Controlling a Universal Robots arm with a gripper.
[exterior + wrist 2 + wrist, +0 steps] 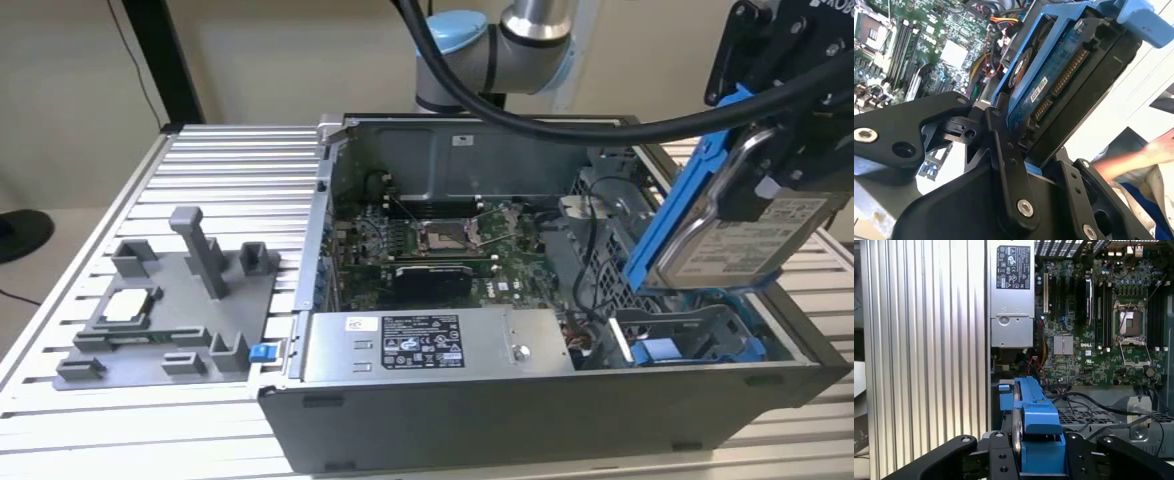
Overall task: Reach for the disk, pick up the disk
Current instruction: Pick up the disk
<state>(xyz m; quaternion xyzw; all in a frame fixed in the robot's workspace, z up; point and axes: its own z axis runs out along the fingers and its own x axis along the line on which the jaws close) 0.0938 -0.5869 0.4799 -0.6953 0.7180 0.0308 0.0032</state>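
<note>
The disk [745,243], silver-grey with a white label and a blue plastic frame [678,205], hangs tilted above the open computer case [534,425], at the exterior view's right. My gripper [771,165] is shut on its upper part, and the disk is clear of the case. In the second wrist view the disk [1064,85] shows its blue circuit board and connector, clamped between the black fingers [1004,150]. In the first wrist view the blue frame [1037,426] stands edge-on between the gripper's [1039,452] two sides.
The case holds a motherboard [441,235], a grey power supply box [427,345] and a blue drive bay [694,345] below the disk. A grey fixture [167,320] with a small chip lies on the slatted table [134,190]. A person's arm [1134,160] is nearby.
</note>
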